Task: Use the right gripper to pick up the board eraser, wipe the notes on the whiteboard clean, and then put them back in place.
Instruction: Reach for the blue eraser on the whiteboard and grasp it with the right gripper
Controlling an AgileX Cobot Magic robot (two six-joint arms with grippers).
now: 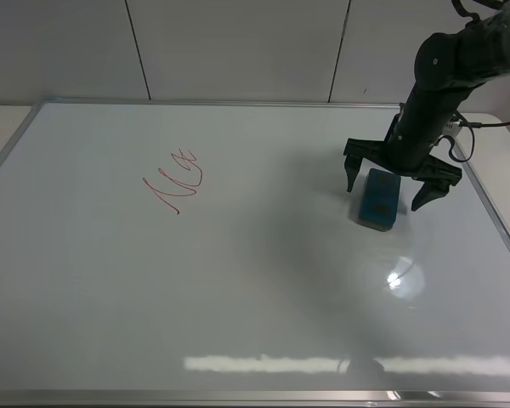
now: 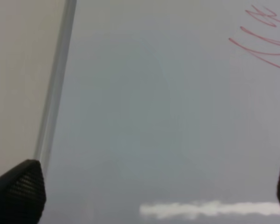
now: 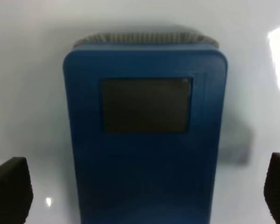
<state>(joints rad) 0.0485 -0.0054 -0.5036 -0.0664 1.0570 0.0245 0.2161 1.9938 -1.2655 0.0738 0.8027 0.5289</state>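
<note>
**Right gripper point(image 1: 384, 196) spread over the board eraser point(image 3: 144, 140); wiping not yet begun**

Fingers point(image 3: 9, 191) of the right gripper are seen on both sides of the board eraser. They are wide apart and do not touch it, so nothing is pinched. The teal-blue eraser lies flat on the whiteboard point(image 1: 238, 297), near its right edge, with the dark patch turned up. The pickup is judged to be only in preparation, because the eraser is neither gripped nor lifted.

The red notes point(image 1: 174, 180) are found complete on the left half of the board, well apart from the eraser. No stroke looks smeared. The wiping is therefore counted as not done, and the return of the eraser to its place is left to do as well.

The left gripper point(image 2: 151, 189) is held spread above bare board close to the silver frame point(image 2: 56, 93). Nothing is seen between its fingers, and no part of the task is given to it.
</note>
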